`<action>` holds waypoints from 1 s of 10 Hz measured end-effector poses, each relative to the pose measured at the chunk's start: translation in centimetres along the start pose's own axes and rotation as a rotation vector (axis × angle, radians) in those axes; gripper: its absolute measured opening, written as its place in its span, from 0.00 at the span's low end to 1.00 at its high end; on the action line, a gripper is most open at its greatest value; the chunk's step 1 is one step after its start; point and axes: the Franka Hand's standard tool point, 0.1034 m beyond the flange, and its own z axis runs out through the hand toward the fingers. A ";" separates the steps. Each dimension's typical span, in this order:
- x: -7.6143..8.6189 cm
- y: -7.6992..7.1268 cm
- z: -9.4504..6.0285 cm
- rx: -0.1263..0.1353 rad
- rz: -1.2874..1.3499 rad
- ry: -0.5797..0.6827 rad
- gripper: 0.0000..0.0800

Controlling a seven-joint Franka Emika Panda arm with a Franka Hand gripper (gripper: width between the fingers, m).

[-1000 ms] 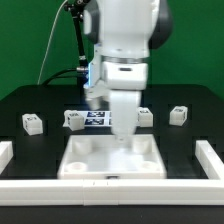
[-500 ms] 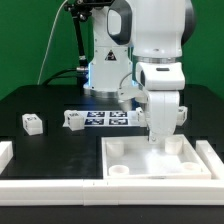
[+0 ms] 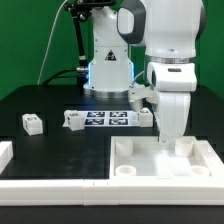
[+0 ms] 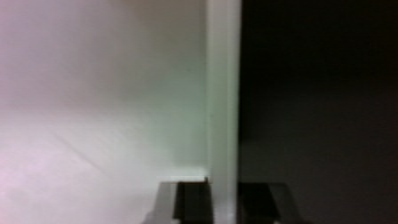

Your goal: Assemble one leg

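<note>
My gripper [image 3: 172,137] is shut on the back rim of the large white square panel [image 3: 135,160], which lies flat at the front on the exterior view's right. In the wrist view the panel's rim [image 4: 222,100] runs between my two dark fingers [image 4: 192,202], with my gripper [image 4: 222,198] closed on it. Three small white legs with tags show on the black table: one [image 3: 32,123] at the left, one [image 3: 72,119] beside the marker board, and one [image 3: 146,117] partly hidden behind my arm. A fourth leg is hidden.
The marker board [image 3: 105,118] lies behind the panel at mid table. A low white fence [image 3: 50,186] runs along the front edge, with a piece at the left [image 3: 5,152]. The robot's base [image 3: 108,70] stands at the back.
My arm has slid the white panel along the table from the middle to the exterior view's right, still holding its rim. The legs have not moved.
</note>
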 end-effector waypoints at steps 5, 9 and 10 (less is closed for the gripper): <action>0.0 0.0 0.0 0.001 0.001 0.000 0.16; 0.0 0.0 0.0 0.001 0.001 0.000 0.76; 0.0 0.0 0.0 0.001 0.001 0.000 0.76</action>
